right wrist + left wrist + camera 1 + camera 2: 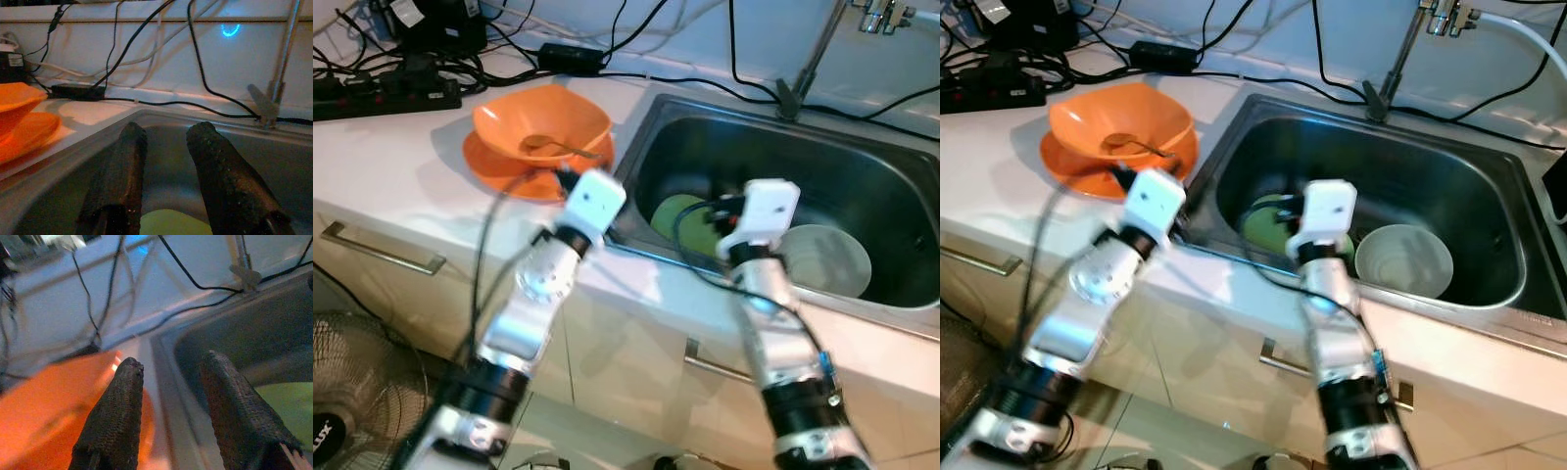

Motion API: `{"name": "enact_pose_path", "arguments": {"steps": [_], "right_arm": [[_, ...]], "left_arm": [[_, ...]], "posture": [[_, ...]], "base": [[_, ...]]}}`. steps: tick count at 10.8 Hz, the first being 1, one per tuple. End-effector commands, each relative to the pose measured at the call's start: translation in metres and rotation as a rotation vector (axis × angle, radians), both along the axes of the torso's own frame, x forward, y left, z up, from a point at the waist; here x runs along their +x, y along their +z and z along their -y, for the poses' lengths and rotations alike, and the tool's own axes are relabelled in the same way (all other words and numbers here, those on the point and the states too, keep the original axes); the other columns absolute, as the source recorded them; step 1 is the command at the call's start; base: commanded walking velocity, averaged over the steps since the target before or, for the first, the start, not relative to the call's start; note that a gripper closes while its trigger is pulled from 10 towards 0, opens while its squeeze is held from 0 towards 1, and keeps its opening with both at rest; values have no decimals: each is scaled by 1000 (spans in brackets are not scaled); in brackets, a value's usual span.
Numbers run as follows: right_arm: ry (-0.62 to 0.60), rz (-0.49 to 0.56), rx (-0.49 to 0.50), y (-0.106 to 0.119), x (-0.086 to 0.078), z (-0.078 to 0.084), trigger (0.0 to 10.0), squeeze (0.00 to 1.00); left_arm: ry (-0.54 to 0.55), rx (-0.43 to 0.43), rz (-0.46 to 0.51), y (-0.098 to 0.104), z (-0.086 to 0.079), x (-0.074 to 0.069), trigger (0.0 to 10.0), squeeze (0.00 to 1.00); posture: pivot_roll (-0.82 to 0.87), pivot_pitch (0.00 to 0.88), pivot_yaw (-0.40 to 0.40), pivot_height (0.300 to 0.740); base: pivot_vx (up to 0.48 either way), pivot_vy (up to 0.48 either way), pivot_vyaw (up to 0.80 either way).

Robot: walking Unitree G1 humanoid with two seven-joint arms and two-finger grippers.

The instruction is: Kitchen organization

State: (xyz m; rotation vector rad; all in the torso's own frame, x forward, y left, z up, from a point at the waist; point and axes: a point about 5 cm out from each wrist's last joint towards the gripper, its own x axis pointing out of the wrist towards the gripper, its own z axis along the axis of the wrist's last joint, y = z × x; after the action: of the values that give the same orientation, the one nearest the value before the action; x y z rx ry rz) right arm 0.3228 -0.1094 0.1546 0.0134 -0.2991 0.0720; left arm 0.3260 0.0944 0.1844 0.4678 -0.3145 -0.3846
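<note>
Dishes are split between two spots: an orange bowl (542, 125) with a spoon (551, 145) in it is stacked on an orange plate (499, 168) on the white counter (391, 186), just left of the sink (862, 176), while a green plate (677, 217) and a pale bowl (824, 258) are sat down in the basin. So the whole thing pretty much hinges on which arm is matched to which pile. The left gripper (168, 377) is held over the seam where counter meets sink, with the orange stack just off to its left and the basin to its right; its two black fingers (117, 416) are spread apart with nothing between them. The right gripper (166, 142) is poked over the near rim into the basin, with the green plate lying right below and ahead of it, and its fingers are also parted and empty. The pale bowl is set further right, close beside the right wrist. The orange stack is judged to be the left arm's job and the green plate the right's, since that plate is lying flat-ish under the jaws and would likely need to be caught by its edge. No long axis worth fussing over is offered by anything but the spoon, which is pointed towards the sink. Cables (607, 59) are strung along the back wall, well apart from both grippers
</note>
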Motion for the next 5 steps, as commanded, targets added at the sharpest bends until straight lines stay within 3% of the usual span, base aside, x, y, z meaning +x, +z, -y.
{"name": "enact_pose_path", "arguments": {"steps": [1,2,3,4,5], "right_arm": [[-2,3,3,2,-2,0,10000,0],[10,-6,0,-1,-3,-3,10000,0],[8,-9,-4,0,-3,-3,10000,0],[5,-10,-4,1,-2,-2,10000,0],[-2,-12,-4,1,-1,-1,10000,0]], "left_arm": [[-22,40,72,11,8,-2,10000,0],[-26,143,147,19,10,-1,10000,710],[-63,259,187,22,16,0,10000,1000],[-42,289,207,22,17,2,10000,1000],[-11,358,209,20,18,9,10000,0]], "posture": [[60,37,-60,740],[59,40,-60,740],[63,44,-63,740],[59,48,-62,740],[56,52,-61,740]], "base": [[0,0,0],[0,0,0],[0,0,0],[0,0,0],[0,0,0]]}}
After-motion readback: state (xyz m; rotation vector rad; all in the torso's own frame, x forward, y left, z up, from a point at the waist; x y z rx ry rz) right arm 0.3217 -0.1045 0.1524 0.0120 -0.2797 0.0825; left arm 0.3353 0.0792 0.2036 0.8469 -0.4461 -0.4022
